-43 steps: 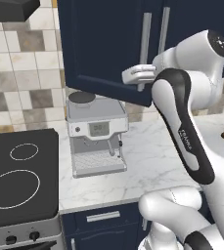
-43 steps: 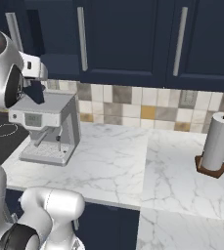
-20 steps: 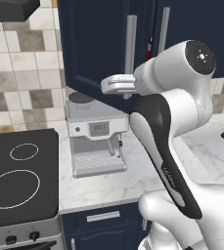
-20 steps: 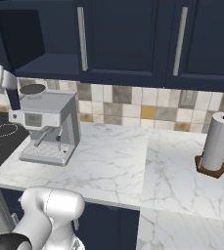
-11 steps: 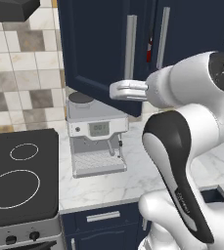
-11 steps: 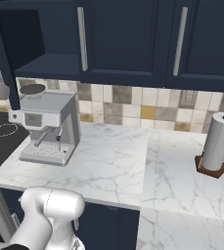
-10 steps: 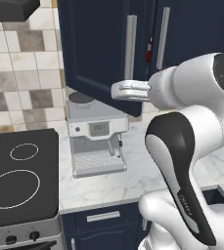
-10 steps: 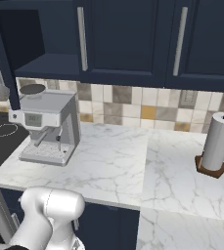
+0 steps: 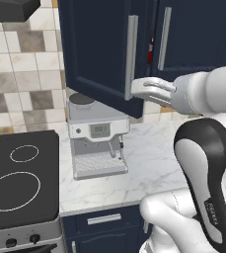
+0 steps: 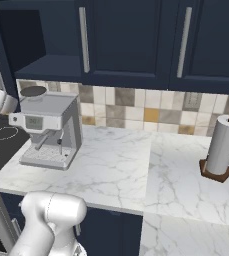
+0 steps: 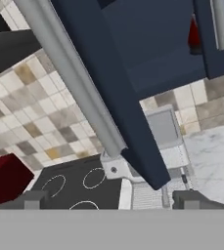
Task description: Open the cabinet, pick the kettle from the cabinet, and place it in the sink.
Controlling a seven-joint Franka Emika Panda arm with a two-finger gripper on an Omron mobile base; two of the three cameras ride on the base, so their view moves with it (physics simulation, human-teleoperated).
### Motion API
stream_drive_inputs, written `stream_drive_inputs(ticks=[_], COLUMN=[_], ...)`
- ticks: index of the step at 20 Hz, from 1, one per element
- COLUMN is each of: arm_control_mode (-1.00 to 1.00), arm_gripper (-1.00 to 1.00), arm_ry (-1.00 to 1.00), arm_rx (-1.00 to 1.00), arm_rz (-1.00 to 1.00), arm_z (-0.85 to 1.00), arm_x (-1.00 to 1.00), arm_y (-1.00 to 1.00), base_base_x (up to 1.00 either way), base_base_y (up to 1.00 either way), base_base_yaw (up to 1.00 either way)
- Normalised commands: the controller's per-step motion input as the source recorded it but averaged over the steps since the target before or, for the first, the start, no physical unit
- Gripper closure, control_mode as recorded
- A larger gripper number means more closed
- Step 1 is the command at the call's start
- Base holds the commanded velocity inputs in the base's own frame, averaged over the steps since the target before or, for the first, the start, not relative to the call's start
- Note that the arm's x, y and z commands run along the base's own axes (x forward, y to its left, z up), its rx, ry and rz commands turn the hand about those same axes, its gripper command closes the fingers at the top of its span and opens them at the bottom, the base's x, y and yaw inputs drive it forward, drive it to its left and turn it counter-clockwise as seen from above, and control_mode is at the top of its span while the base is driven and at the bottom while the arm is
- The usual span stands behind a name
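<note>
Presently the fingers [image 9: 134, 90] stand released, gripping nothing, just beside the lower end of the cabinet [image 9: 99, 49] door's handle [image 9: 131, 57]. That door hangs partly open above the coffee machine [image 9: 97, 141]. A red sliver, presumably the kettle [image 9: 150, 49], shows inside the cabinet gap.

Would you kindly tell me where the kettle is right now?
In the left base view, the kettle peeks as a red sliver inside the cabinet, between the open door and the closed right door, above the end effector.
</note>
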Motion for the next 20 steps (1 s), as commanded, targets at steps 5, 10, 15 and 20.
stream_drive_inputs(ticks=[5,10,15,20], arm_control_mode=[-1.00,-1.00,-1.00,-1.00], arm_gripper=[-1.00,-1.00,-1.00,-1.00], arm_ry=[0.00,0.00,0.02,0.05], arm_rx=[0.19,0.19,0.17,0.16], arm_rz=[0.05,0.04,0.00,0.02], arm_z=[0.08,0.10,0.08,0.08], arm_x=[0.00,0.00,0.10,0.15], arm_y=[-0.22,-0.16,-0.04,-0.01], base_base_x=[0.00,0.00,0.00,0.00], base_base_y=[0.00,0.00,0.00,0.00], base_base_yaw=[0.00,0.00,0.00,0.00])
